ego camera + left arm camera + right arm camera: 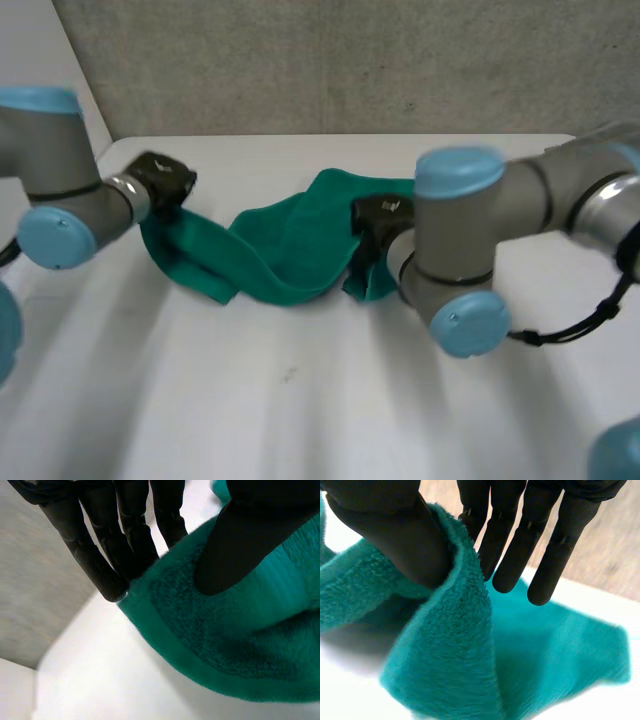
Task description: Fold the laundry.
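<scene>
You have the green towel (290,250) sagging on the desk (300,400) at mid-frame in the head view, its right end cut off behind the right arm. Your left hand (160,182) pinches its left edge between thumb and straight fingers. The right hand (380,213), half hidden, pinches a raised fold the same way.

The table (300,410) has a plain white top. A grey, rough-textured wall (350,60) stands directly behind its far edge. A paler, smooth panel (40,60) adjoins this wall on the left.
</scene>
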